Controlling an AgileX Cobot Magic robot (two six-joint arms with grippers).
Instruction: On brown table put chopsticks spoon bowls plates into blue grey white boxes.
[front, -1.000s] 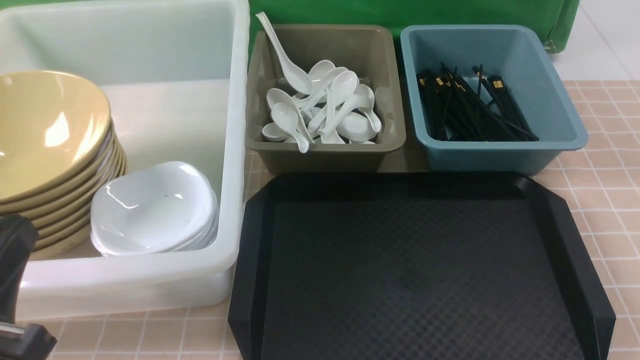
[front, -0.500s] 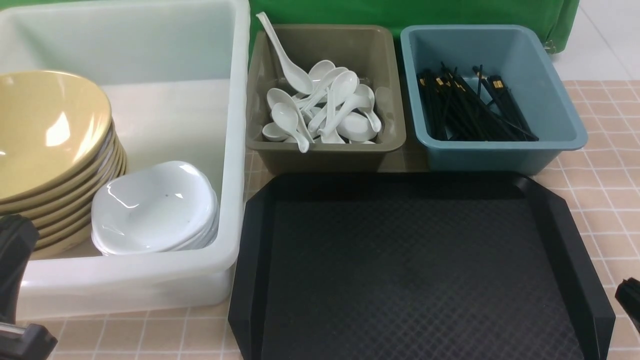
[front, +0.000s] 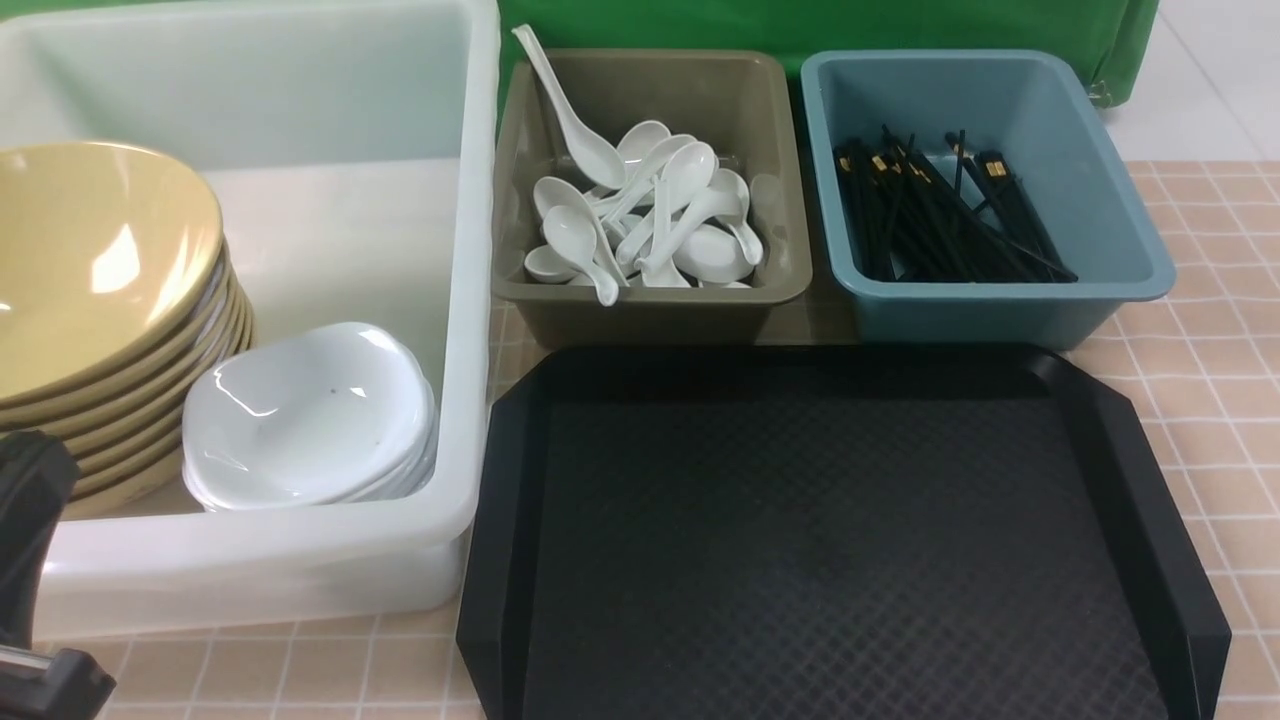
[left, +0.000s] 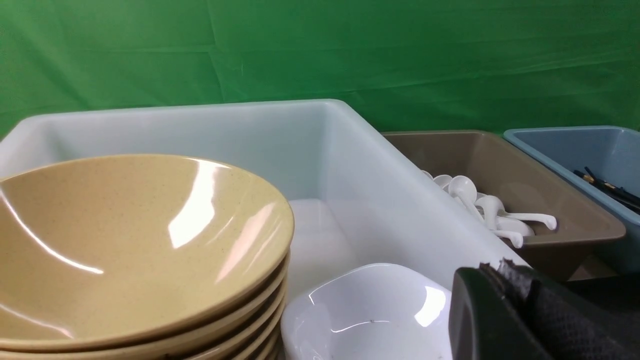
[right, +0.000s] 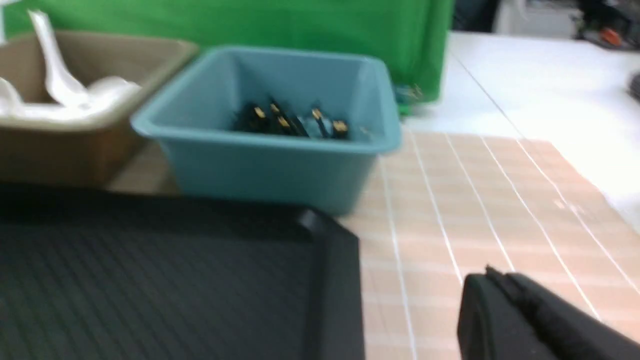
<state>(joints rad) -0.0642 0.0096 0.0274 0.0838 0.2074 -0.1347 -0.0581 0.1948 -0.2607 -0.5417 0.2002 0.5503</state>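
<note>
Sitting low at my left edge, my left claw (front: 40, 600) shows only as a dark bulk in front of the white tub (front: 470, 300); its fingers are pressed together on nothing. My right claw (right: 505, 290) is out of the front view and shows only in its own wrist picture as a black shape above the brown table (front: 1220, 400), not quite shut, most likely holding something.

The black tray (front: 830, 540) fills the middle of the table, bare, and stands between me and the two smaller bins. Behind it, the olive bin (front: 650, 310) holds a heap of white spoons (front: 650, 220), one handle leaning up over the back rim. Just beside it to the right, the teal bin (front: 1000, 310) holds the black chopsticks (front: 940, 220), gold bands showing. Green cloth (front: 800, 25) hangs behind both.

Inside the tub, the tan bowls (front: 100, 270) are stacked, cut off at the left edge; the white plates (front: 310, 415) are stacked touching them, near the front wall. How many plates there are I cannot tell. My right wrist picture is blurred.
</note>
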